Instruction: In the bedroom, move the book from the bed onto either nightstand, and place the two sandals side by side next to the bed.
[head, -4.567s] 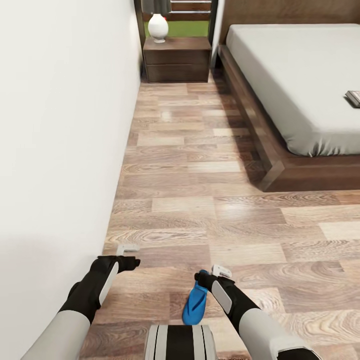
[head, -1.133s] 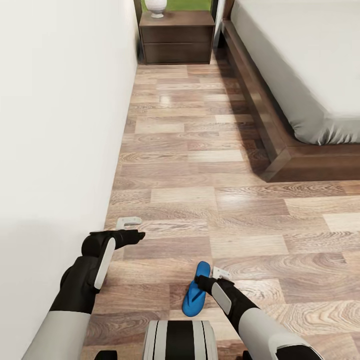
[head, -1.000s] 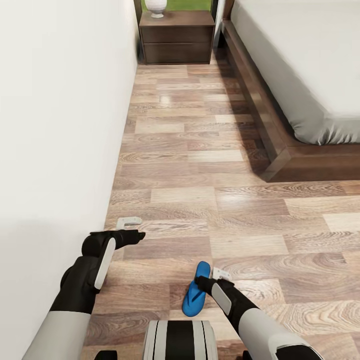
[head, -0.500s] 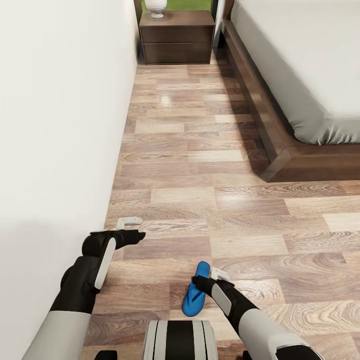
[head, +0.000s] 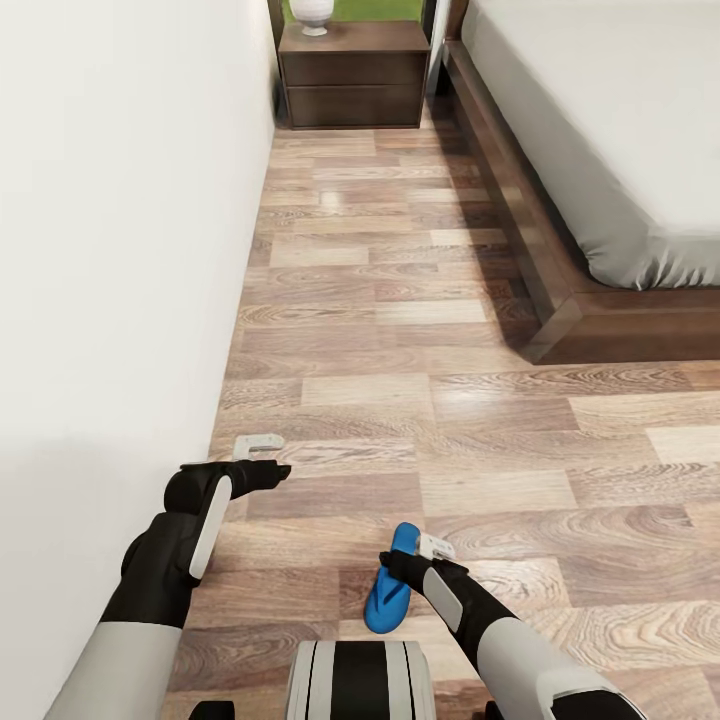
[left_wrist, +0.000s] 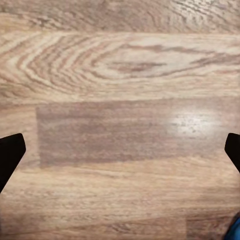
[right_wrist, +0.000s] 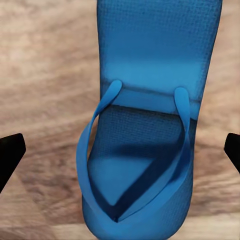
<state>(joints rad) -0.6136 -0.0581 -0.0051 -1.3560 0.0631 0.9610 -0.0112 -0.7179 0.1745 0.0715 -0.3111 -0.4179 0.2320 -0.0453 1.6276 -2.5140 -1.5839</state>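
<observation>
One blue flip-flop sandal (head: 388, 592) lies flat on the wood floor just in front of my base. My right gripper (head: 415, 556) hovers over its middle, open. In the right wrist view the sandal (right_wrist: 145, 125) sits strap-up between the two widely spread fingertips, neither touching it. My left gripper (head: 262, 456) is open over bare floor near the wall, and the left wrist view catches a corner of the sandal (left_wrist: 235, 231). The bed (head: 600, 130) stands at the right, the nightstand (head: 352, 75) at the far end. The book and the other sandal are out of view.
A white wall (head: 110, 250) runs along the left, close to my left arm. The bed's dark wooden frame (head: 560, 320) juts out low at the right. A lamp with a white base (head: 312, 12) stands on the nightstand. A wood-floor aisle runs between wall and bed.
Over the last second my right gripper has edged slightly left over the sandal. Since the oldest frame the camera has moved nearer the bed and my left arm has risen.
</observation>
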